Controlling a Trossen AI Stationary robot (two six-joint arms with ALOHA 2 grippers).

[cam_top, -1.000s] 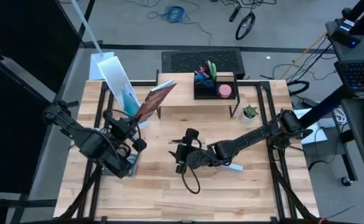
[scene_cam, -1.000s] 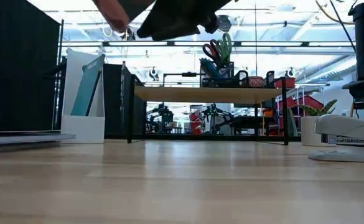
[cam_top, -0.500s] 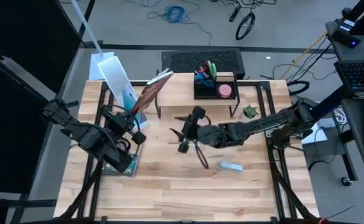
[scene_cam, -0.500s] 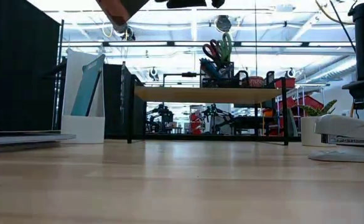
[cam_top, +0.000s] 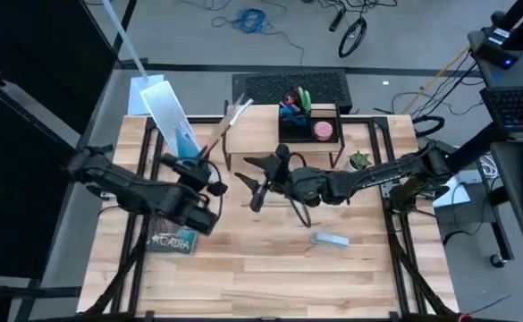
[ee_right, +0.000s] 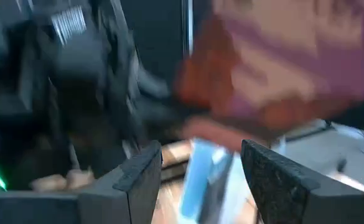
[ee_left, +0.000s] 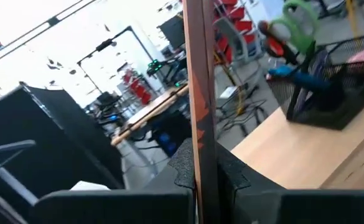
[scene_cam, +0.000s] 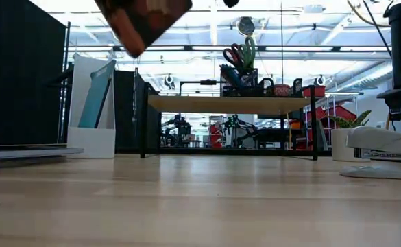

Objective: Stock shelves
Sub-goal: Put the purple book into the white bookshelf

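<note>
The shelves (cam_top: 279, 143) stand at the far middle of the surface (cam_top: 270, 268), a light-wood top on thin black legs, seen in the low view (scene_cam: 231, 104) with open space beneath. On the top sits a black mesh organizer (cam_top: 307, 125) holding scissors (cam_top: 302, 95) and pens, with a pink item at its right end. A small potted plant (cam_top: 359, 161) stands just beside the shelves' right end. A tall white file box (cam_top: 167, 112) with a teal folder stands to the left.

The left tool (cam_top: 209, 165) is clamped on a thin brown-covered book (cam_top: 225, 130), held edge-up above the shelves' left end; the left wrist view shows the book (ee_left: 200, 106) pinched between the 2 fingers (ee_left: 231, 177). The right tool (cam_top: 254, 179) hovers near the shelves' front edge, its fingers (ee_right: 275, 180) spread apart with nothing between them, facing the left arm and the book. Another book (cam_top: 172, 241) lies flat near the left edge, and a stapler (cam_top: 331, 239) lies at the right near side.
</note>
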